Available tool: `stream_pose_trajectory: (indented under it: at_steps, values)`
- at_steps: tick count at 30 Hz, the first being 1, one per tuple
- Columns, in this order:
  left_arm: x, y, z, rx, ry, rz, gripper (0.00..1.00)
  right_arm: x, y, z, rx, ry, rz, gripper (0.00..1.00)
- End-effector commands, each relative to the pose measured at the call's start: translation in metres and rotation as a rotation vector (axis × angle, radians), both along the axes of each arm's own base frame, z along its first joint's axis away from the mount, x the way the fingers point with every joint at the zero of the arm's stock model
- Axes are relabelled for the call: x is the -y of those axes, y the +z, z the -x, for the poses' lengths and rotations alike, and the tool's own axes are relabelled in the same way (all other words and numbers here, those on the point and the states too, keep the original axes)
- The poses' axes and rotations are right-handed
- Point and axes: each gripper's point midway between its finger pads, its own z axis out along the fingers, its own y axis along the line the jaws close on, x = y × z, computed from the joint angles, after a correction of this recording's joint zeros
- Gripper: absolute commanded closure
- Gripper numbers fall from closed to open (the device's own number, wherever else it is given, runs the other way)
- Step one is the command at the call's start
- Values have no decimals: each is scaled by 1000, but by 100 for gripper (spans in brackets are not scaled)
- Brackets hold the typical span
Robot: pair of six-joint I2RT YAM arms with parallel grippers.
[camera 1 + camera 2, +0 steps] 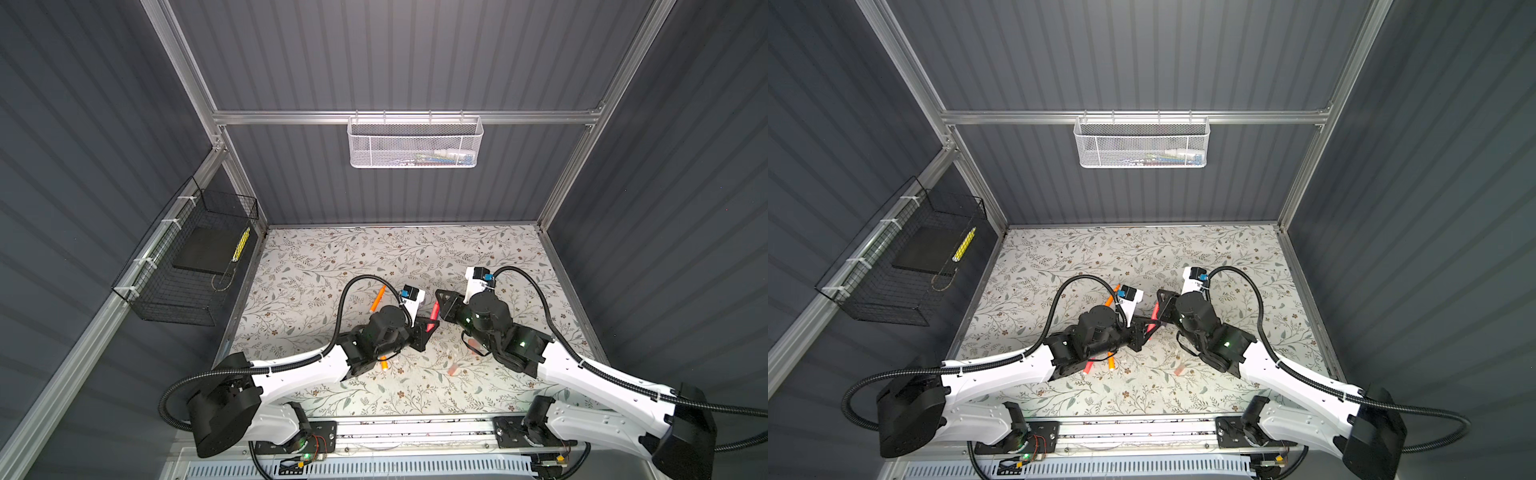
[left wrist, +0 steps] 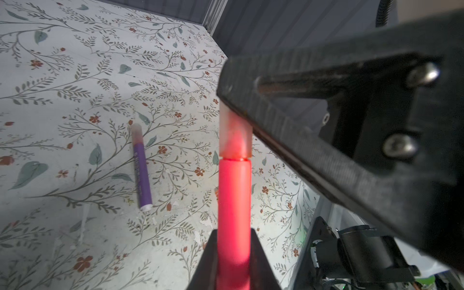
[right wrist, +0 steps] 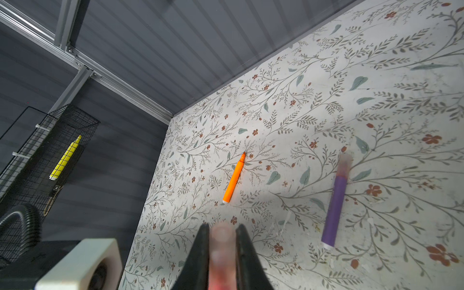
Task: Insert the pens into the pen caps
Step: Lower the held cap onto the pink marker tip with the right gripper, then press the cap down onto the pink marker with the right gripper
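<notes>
My left gripper (image 2: 233,233) is shut on a red-pink pen (image 2: 234,200) held above the table's middle. A translucent pen cap (image 2: 234,135) sits over that pen's tip, with a thin seam showing at the barrel. My right gripper (image 3: 222,231) is shut on this cap (image 3: 222,241). In both top views the two grippers meet tip to tip around the pen (image 1: 434,311) (image 1: 1153,318). A capped purple pen (image 2: 142,170) (image 3: 336,200) lies on the table. An uncapped orange pen (image 3: 233,180) (image 1: 378,298) lies farther left.
Another orange pen (image 1: 1112,362) and a red pen (image 1: 1090,366) poke out from under my left arm. Two loose caps (image 1: 453,368) (image 1: 473,344) lie near my right arm. A white mesh basket (image 1: 415,141) hangs on the back wall, a black wire basket (image 1: 187,266) on the left wall.
</notes>
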Motion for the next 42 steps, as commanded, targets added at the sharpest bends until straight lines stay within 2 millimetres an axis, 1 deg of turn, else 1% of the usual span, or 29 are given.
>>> stream_pose_trajectory:
  at_steps: [1,4,5,8,11,14,16,20,23,27,32,36,38,42]
  values:
    - [-9,49,-27,133,112,48,100,-21,-9,22,-58,127,3,100]
    - [-9,48,-27,135,109,40,100,-25,-8,24,-53,152,-10,100]
    - [-8,47,-26,135,104,38,100,-27,-7,25,-49,160,-18,98]
    - [-5,45,-23,130,82,56,100,-28,-5,26,-34,170,-30,85]
    - [-5,38,-18,115,62,76,100,-15,-5,25,-20,127,-23,75]
    - [-8,28,-10,95,39,85,100,2,-1,28,9,90,-38,61]
    - [-11,19,-6,78,33,84,100,9,2,31,38,85,-54,52]
    - [-15,6,4,63,1,85,100,18,10,36,75,97,-82,41]
    - [-14,2,14,65,-57,93,100,21,12,37,87,114,-115,38]
    - [-8,-2,30,79,-142,103,100,20,9,32,90,148,-166,38]
    - [3,1,48,91,-238,127,100,6,10,30,93,215,-199,39]
    - [7,1,51,91,-259,130,100,-7,13,32,106,277,-230,40]
    - [8,-1,51,91,-262,127,100,-9,13,31,106,283,-232,41]
    - [8,-2,52,89,-268,128,100,-9,12,29,107,275,-227,49]
